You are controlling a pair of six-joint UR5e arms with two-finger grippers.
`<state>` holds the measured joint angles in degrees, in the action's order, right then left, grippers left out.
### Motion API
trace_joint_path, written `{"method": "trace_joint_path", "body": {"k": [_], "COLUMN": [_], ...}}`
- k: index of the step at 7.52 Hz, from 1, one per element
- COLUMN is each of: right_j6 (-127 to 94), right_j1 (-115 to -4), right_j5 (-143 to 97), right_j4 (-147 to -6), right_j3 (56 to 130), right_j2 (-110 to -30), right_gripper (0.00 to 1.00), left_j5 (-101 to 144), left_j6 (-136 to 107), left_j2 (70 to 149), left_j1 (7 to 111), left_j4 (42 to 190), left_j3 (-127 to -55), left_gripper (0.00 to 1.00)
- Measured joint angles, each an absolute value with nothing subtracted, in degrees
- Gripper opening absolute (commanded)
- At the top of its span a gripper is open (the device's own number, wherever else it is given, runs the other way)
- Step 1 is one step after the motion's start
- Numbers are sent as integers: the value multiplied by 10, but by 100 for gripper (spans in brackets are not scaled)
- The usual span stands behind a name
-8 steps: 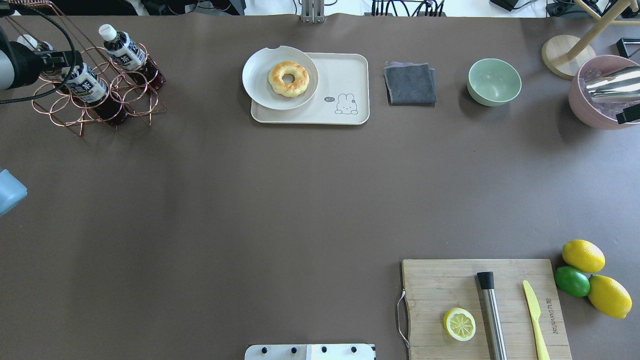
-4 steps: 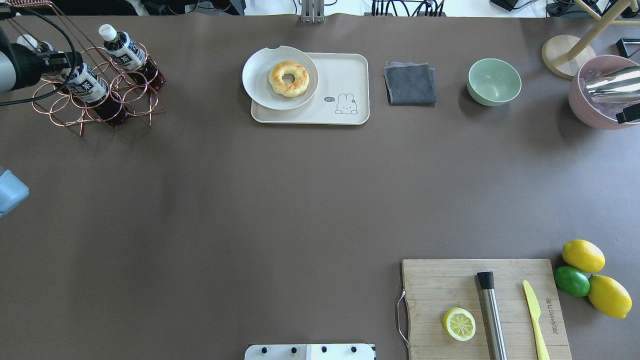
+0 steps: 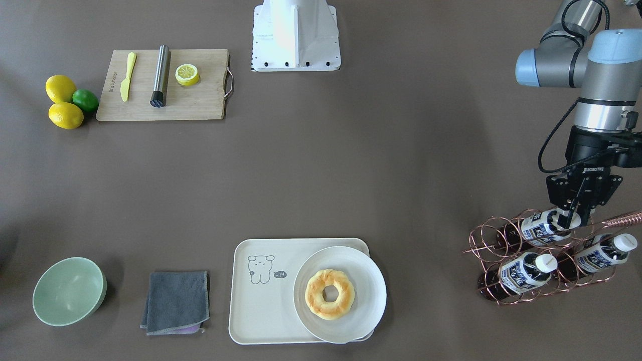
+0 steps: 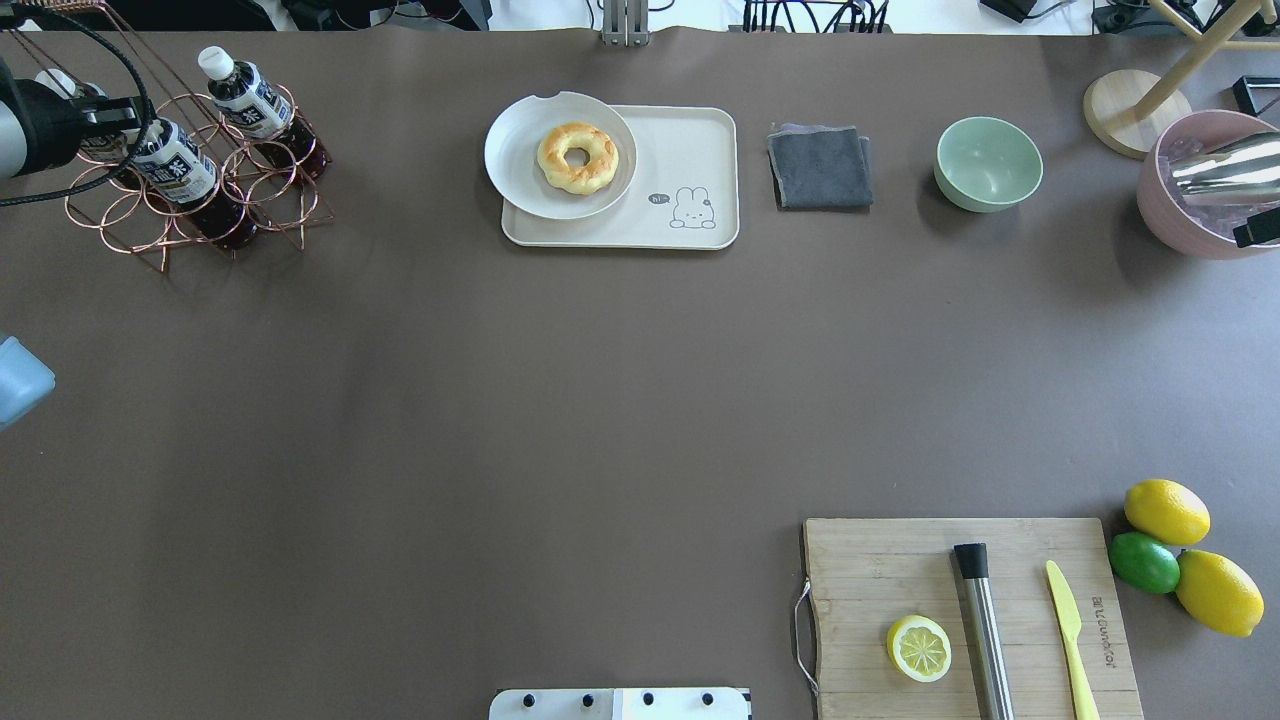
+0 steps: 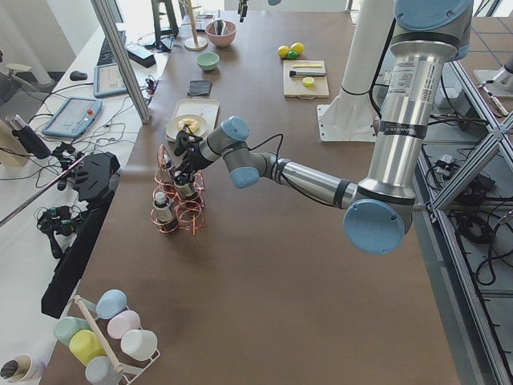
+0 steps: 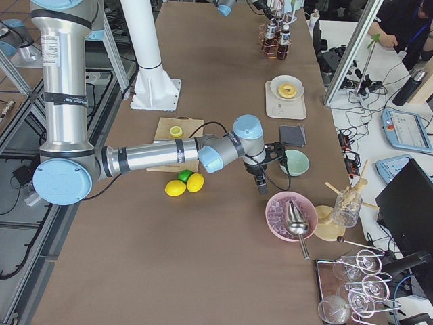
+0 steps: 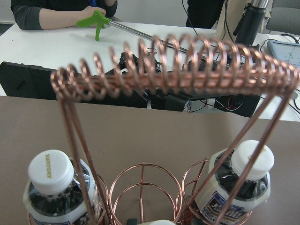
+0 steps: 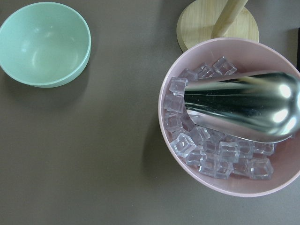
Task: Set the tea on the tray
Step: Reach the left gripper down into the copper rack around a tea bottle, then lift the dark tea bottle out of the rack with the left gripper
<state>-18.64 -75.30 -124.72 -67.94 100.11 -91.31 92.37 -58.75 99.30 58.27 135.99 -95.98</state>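
Observation:
Three tea bottles stand upright in a copper wire rack (image 3: 489,240). My left gripper (image 3: 570,219) is shut on the white cap of the tea bottle (image 3: 537,228) nearest the robot, which also shows in the overhead view (image 4: 182,175). The other two bottles (image 3: 521,273) (image 3: 599,255) stand beside it, and the left wrist view shows them (image 7: 56,187) (image 7: 239,183). The cream tray (image 3: 261,311) (image 4: 700,150) lies at the far middle. My right gripper (image 6: 262,186) hovers by the pink ice bowl; it is open.
A white plate (image 4: 510,150) with a doughnut (image 4: 577,157) covers half of the tray. Beside it lie a grey cloth (image 4: 820,167) and a green bowl (image 4: 988,163). A pink bowl (image 4: 1160,215) holds ice and a metal scoop. A cutting board (image 4: 870,560) and lemons (image 4: 1166,511) sit near the robot.
My left gripper has hardly moved, still at the rack. The bottle under it has barely moved. Nothing else has changed.

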Motion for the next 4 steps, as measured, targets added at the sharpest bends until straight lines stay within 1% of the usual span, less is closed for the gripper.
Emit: {"method": "trace_joint_path", "body": {"k": [4], "right_j6": [-187], "right_j1": [-753], "right_j5": [-1248], "right_j4": [-679], "right_j3": [1001], "right_j2": [-914], "right_gripper": [100], "left_j5": [929], "left_j6": [-580], "left_j2": [985], "left_j1": [605], "left_j4": [1351], "left_j3": [-997], "left_gripper": [0]}}
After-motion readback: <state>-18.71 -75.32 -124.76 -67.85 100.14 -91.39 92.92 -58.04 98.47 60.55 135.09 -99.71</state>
